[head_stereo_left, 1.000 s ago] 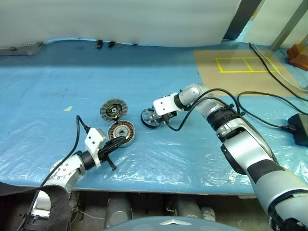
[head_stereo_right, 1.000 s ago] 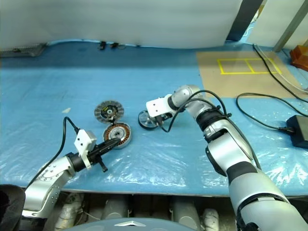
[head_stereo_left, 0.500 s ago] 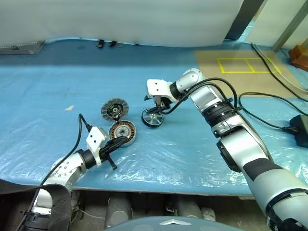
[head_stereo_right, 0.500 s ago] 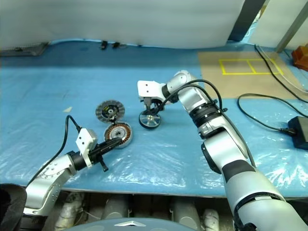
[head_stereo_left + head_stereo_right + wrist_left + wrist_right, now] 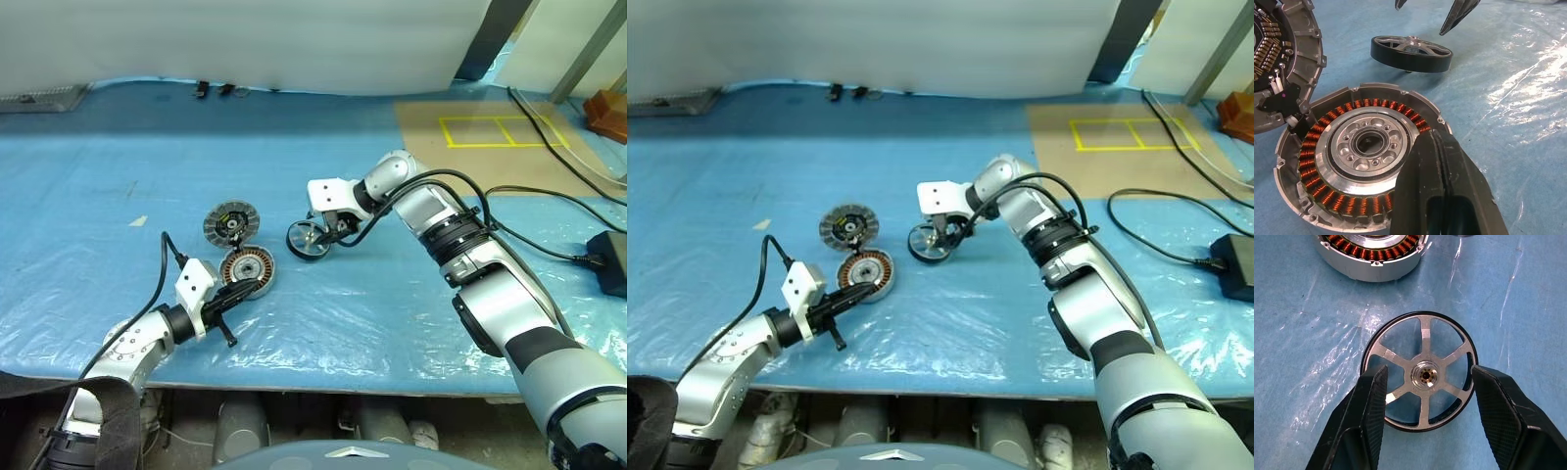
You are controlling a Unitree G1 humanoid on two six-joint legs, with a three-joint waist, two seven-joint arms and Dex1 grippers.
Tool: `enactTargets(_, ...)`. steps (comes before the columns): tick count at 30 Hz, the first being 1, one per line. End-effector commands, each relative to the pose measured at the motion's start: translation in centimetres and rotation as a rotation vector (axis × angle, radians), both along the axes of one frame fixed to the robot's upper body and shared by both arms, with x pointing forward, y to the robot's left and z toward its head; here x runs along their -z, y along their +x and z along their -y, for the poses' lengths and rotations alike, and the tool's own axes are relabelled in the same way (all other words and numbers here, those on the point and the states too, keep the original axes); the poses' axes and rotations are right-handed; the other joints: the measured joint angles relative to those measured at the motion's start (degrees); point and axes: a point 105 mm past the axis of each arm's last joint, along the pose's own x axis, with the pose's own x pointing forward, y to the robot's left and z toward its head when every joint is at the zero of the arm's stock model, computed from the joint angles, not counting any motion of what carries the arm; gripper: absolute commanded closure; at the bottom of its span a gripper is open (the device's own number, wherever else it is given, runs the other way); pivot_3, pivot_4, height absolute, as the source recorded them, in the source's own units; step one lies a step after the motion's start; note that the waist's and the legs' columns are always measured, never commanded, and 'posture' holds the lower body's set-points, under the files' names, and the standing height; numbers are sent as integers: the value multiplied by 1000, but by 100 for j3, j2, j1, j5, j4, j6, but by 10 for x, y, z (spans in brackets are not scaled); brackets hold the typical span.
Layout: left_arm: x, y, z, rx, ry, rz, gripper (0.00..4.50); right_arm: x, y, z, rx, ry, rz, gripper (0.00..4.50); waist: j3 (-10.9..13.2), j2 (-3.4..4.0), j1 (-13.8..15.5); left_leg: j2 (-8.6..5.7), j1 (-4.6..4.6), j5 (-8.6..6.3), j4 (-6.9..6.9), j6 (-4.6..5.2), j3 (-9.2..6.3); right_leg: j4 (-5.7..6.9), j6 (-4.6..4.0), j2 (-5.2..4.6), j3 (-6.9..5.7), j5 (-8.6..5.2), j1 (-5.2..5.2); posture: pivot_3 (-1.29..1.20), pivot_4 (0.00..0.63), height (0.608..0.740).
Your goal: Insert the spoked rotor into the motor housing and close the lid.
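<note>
Your right gripper [image 5: 1425,396] is hovering over the spoked rotor [image 5: 1420,384], fingers [image 5: 1371,396] apart, straddling its rim at 9 and 3 o'clock, not yet clamping. Rotor is lying flat on the worktop [image 5: 392,313], at 3 o'clock from the motor housing [image 5: 248,267]. Left gripper [image 5: 235,287], fingers together, is resting at the housing's edge.

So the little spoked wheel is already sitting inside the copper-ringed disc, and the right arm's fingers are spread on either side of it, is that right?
Not quite. The spoked rotor lies on the blue sheet beside the motor housing, not inside it; the left wrist view shows the housing's centre bare. The rest holds: the right wrist view shows the right gripper with its fingers spread on either side of the rotor.
</note>
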Motion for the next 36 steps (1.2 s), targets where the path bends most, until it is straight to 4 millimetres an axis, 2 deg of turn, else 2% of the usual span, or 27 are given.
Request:
enactTargets(1, -7, 0, 1, 9, 0, 28, 4500, 0, -1, -1, -16, -3, 15, 1744, 0, 0, 2, 0, 0, 0, 0, 0, 0, 0, 0, 0, 0, 0, 0, 0, 150, 740)
enactTargets(8, -6, -1, -1, 5, 4, 27, 4500, 11, -3, -3, -4, -5, -23, 1744, 0, 0, -1, 0, 0, 1, 0, 2, 0, 1, 0, 0, 0, 0, 0, 0, 150, 740)
enactTargets(11, -6, -2, 0, 5, 6, 26, 4500, 24, 0, -4, 14, -10, -21, 1744, 0, 0, -4, 0, 1, 1, 0, 2, 0, 1, 0, 0, 0, 0, 0, 0, 150, 740)
enactTargets(16, -6, -3, -2, 3, 9, 26, 4500, 31, 5, -6, 48, 5, -21, 1744, 0, 0, -2, 0, 1, -1, 0, -1, 0, 0, 0, 0, 0, 0, 0, 0, 150, 740)
enactTargets(20, -6, -3, -2, 1, 9, 29, 4500, 32, 6, -5, 52, 3, -16, 2528, -1, -1, -8, 0, 5, -2, 0, -3, 0, 1, 0, 0, 0, 0, 4, 0, 150, 740)
enactTargets(22, -7, -3, -2, -2, 9, 33, 4500, 29, 6, -6, 51, 10, -15, 2816, -1, -1, -7, 1, 17, -4, 0, -7, 0, 3, -1, 0, 0, 0, 11, 0, 150, 740)
enactTargets(27, -20, -3, -7, -23, -45, 80, 4500, 17, 4, -10, 31, 30, -6, 2816, 0, -1, -5, 1, 16, -4, 1, -7, 1, 3, -3, 0, 0, 2, 10, 0, 150, 740)
enactTargets(32, -31, -10, -19, -67, -57, 116, 4500, -5, 4, -13, 46, 107, 9, 2816, 1, 0, -4, 2, 1, -3, 0, -5, 1, -1, -4, 1, 0, 2, 0, 0, 150, 740)
enactTargets(36, -35, -20, -30, -126, -80, 136, 4500, -30, -10, -20, 16, 217, -38, 2816, 2, -2, 0, 2, -3, -4, 0, -6, 1, -2, -3, 1, -1, 2, -1, 0, 150, 740)
